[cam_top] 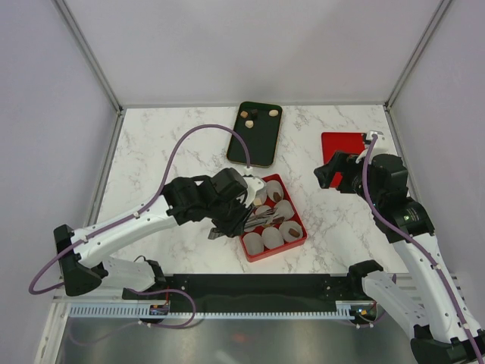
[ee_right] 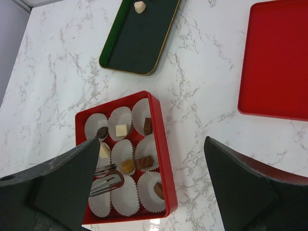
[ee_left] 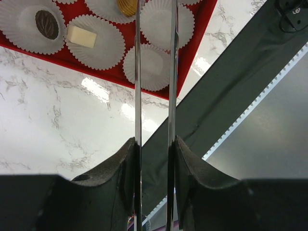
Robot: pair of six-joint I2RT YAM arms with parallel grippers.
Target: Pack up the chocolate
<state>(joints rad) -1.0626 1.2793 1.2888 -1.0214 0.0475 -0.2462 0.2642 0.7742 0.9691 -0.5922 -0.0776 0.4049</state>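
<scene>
The chocolate lies in two places. Four pieces [cam_top: 249,123] sit on a dark green tray [cam_top: 258,148]. Several brown, tan and cream pieces [ee_right: 144,161] sit in white paper cups in a red box [cam_top: 298,241]. My left gripper [cam_top: 231,218] is shut on metal tongs [cam_top: 258,220], whose tips reach over the box's middle. A dark brown lump shows at the tips; I cannot tell whether they grip it. The left wrist view shows the tong blades [ee_left: 138,72] between my fingers [ee_left: 122,168]. My right gripper [cam_top: 333,171] is open and empty, above the table right of the box.
A flat red lid [cam_top: 341,148] lies at the right, also in the right wrist view [ee_right: 279,62]. The green tray lies behind the box [ee_right: 139,38]. A black rail [cam_top: 258,287] runs along the near table edge. Grey walls enclose the marble table.
</scene>
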